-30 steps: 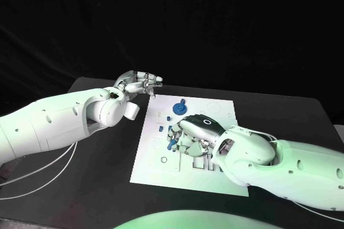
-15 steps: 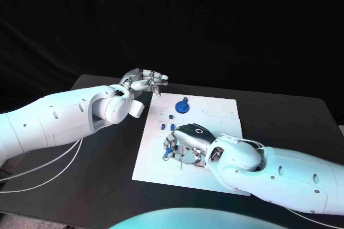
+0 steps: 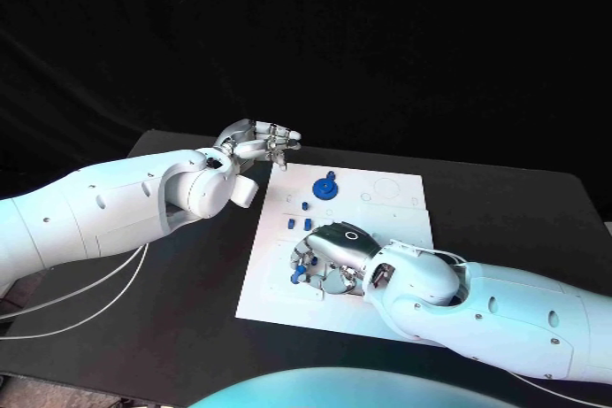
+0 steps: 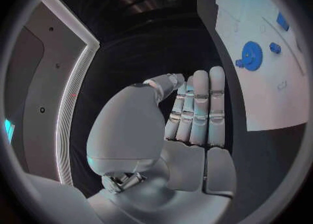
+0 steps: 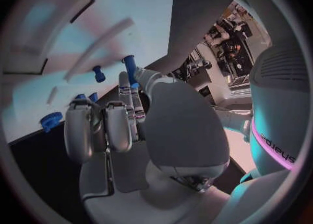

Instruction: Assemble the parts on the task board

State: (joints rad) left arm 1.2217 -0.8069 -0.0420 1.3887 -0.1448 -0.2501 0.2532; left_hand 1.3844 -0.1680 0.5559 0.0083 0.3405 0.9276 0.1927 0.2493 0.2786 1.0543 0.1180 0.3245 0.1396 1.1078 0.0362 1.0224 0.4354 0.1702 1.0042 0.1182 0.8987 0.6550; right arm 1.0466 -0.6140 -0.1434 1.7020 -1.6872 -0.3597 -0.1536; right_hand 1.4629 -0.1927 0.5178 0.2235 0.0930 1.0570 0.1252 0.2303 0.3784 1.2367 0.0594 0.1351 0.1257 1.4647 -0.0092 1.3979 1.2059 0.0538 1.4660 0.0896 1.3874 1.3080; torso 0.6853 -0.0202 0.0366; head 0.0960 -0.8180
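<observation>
1. Nearest on the counter (image 3: 153, 337), coming in from 4 o'clock: right hand (image 3: 334, 253), lowered over the near-left part of the task board (image 3: 398, 215), palm down, fingers curled downward.
2. At the tips of its fingers (image 5: 128, 95), pinched: a small blue peg (image 5: 129, 64), held upright just above the white plate; same peg seen at about 9 o'clock of that hand (image 3: 300, 273).
3. Just beyond the hand, toward 12 o'clock: a cluster of small blue parts (image 3: 301, 221) standing on the board, near one another but apart.
4. Beside the held peg, in the right wrist view: another small blue part (image 5: 98, 73), plus a blue piece (image 5: 49, 121) near the board's edge.
5. Farther up the board, around 12 o'clock: a round blue gear (image 3: 324, 189) with a small blue knob touching its far side.
6. Past the board's far-left corner, at 11 o'clock: left hand (image 3: 260, 143), raised above the dark counter, clear of the board, nothing held, fingers (image 4: 200, 104) straight and pressed side by side, thumb alongside.
7. Off that hand's side in the left wrist view: the gear (image 4: 251, 56) and a small blue part (image 4: 275, 48) on the board.
</observation>
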